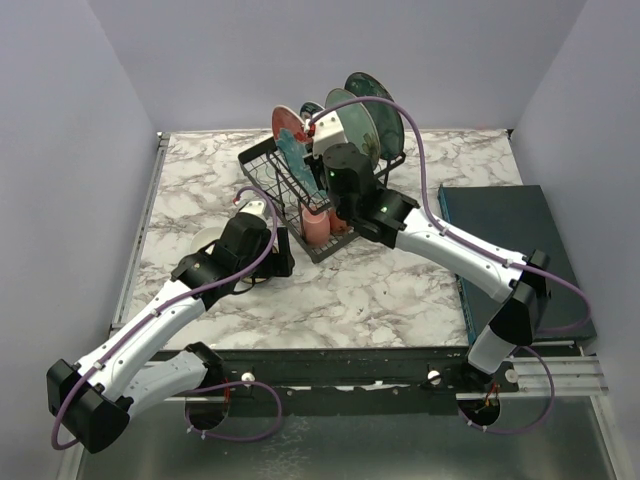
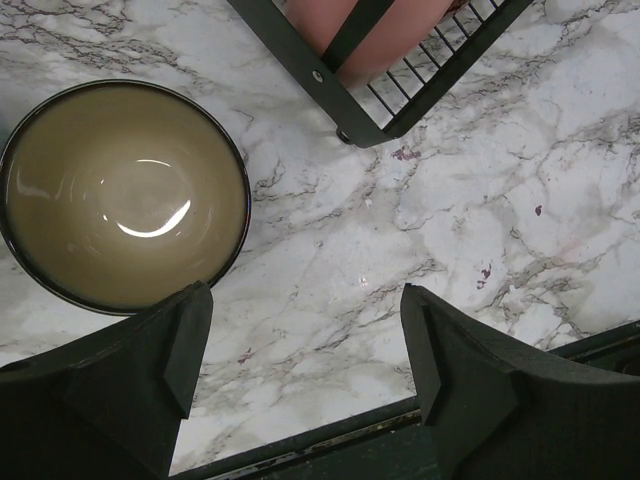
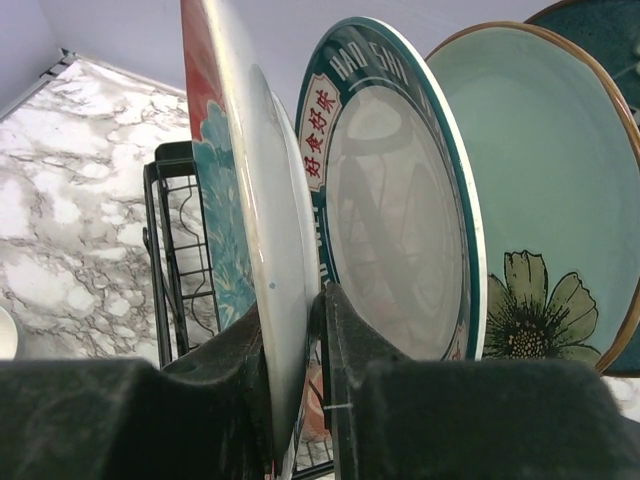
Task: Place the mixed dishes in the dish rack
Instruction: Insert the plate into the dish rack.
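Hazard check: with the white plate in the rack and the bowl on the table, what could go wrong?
1. The right gripper straddles the white plate at its rim, close beside the teal-rimmed plate; pulling out could drag or knock either.
2. The open left gripper has one finger over the rim of the bowl; descending there could strike it.

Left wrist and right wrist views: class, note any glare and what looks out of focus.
Left wrist view: a curved glare streak sits inside the bowl; the left fingers look soft. Right wrist view: the right fingers are blurred, the lettered plate sharp.
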{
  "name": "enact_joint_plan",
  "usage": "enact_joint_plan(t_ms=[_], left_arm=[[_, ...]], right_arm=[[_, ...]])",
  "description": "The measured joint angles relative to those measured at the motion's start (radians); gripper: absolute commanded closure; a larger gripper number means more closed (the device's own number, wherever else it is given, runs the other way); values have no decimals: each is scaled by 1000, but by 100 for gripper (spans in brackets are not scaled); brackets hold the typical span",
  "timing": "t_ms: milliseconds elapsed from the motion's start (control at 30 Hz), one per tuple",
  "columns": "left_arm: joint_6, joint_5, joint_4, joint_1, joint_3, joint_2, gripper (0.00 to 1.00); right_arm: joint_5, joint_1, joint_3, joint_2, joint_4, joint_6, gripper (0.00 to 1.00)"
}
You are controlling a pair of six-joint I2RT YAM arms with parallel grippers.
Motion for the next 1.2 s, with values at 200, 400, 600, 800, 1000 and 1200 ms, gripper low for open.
enact_joint_plan(t_ms=[200, 400, 600, 800, 1000, 1200], left_arm=[[0, 0, 0, 0, 0, 0, 17], [0, 0, 0, 0, 0, 0, 17], [0, 0, 0, 2, 0, 0, 17], [0, 0, 0, 6, 0, 0, 17], [0, 0, 0, 8, 0, 0, 17], [0, 0, 0, 8, 0, 0, 15]], right_arm=[[-28, -2, -6, 0, -2, 21, 52], [-48, -2, -7, 0, -10, 37, 46], [-75, -2, -7, -28, -31, 61, 43], [-97, -2, -6, -82, -34, 83, 40], [-116, -2, 1, -94, -60, 118, 38], [-177, -2, 1, -117, -91, 171, 38]])
